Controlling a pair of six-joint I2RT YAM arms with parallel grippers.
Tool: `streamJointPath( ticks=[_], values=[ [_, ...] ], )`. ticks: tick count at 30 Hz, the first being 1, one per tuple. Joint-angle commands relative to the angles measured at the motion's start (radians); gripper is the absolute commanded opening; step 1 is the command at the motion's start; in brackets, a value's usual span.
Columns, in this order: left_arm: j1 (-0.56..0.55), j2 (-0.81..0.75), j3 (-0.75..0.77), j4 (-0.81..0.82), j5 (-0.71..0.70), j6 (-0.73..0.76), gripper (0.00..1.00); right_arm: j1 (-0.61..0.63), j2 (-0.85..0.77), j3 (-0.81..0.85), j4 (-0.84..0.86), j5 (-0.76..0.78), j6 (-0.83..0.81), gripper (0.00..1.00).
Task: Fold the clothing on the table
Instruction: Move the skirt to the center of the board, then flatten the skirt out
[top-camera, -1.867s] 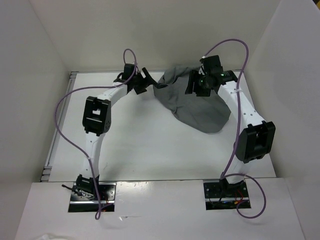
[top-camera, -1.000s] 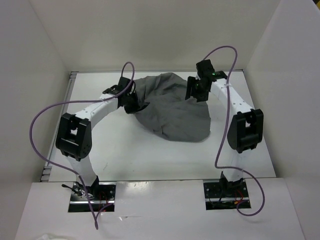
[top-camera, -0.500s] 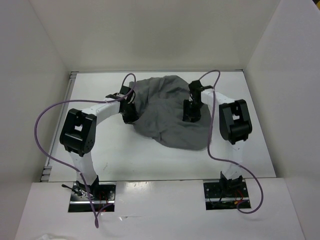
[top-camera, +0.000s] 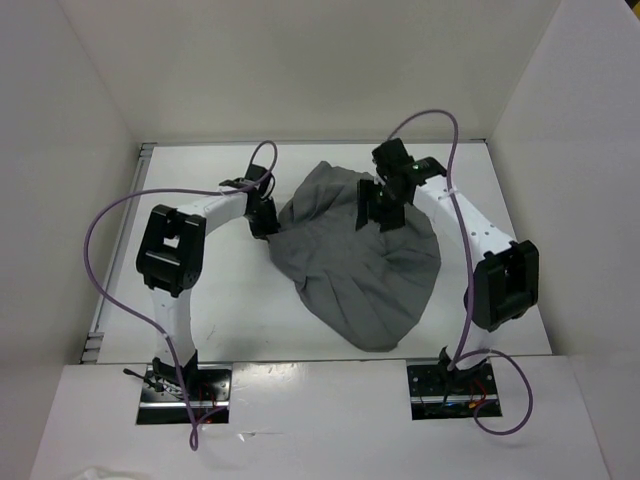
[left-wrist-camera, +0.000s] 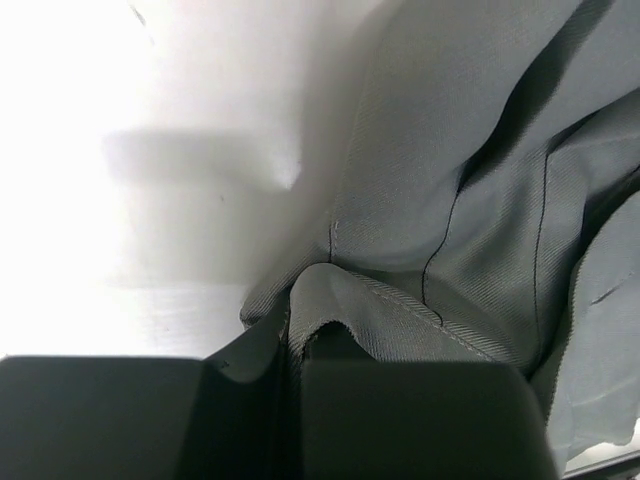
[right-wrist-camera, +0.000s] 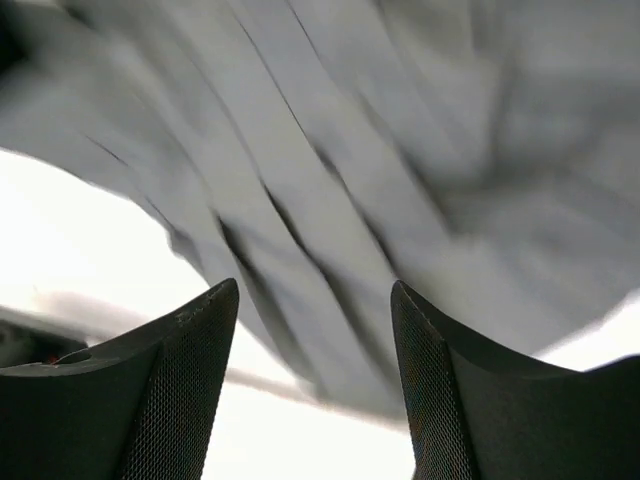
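Note:
The clothing (top-camera: 360, 270) is a dark grey pleated skirt lying rumpled on the white table (top-camera: 230, 310), with one end reaching toward the near edge. My left gripper (top-camera: 266, 220) sits at the skirt's left edge. In the left wrist view a stitched fold of the clothing (left-wrist-camera: 450, 200) is pinched in the shut left gripper (left-wrist-camera: 290, 370). My right gripper (top-camera: 376, 208) hovers over the skirt's far part. In the right wrist view the right gripper (right-wrist-camera: 315, 300) stands open with nothing between its fingers, the blurred pleats of the clothing (right-wrist-camera: 330, 150) below.
White walls enclose the table on the left, far and right sides. Purple cables (top-camera: 110, 270) loop off both arms. A metal strip (top-camera: 100, 320) runs along the table's left edge. The arm bases (top-camera: 185, 385) sit at the near edge.
The skirt has spread out toward the near edge. The right gripper has moved toward the near side. The left gripper has shut on the skirt's edge.

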Motion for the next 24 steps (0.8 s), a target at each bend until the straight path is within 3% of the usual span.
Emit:
streamJointPath(
  ticks=[1, 5, 9, 20, 24],
  values=[
    [0.026, 0.029, 0.045, -0.025, -0.031, 0.029, 0.00, 0.031, 0.093, 0.153, 0.165, 0.056, -0.106, 0.68],
    [0.035, 0.049, 0.093, -0.045, -0.031, 0.038, 0.00, 0.031, 0.302, 0.349, 0.199, 0.081, -0.212, 0.68],
    [0.044, 0.049, 0.102, -0.054, -0.031, 0.047, 0.00, 0.031, 0.509, 0.561, 0.169, 0.010, -0.225, 0.67],
    [0.063, 0.039, 0.061, -0.045, -0.008, 0.038, 0.00, 0.031, 0.638, 0.546, 0.210, -0.167, -0.225, 0.64],
    [0.081, 0.030, 0.052, -0.036, -0.008, 0.038, 0.00, 0.031, 0.611, 0.471, 0.210, -0.217, -0.225, 0.63]
  ],
)
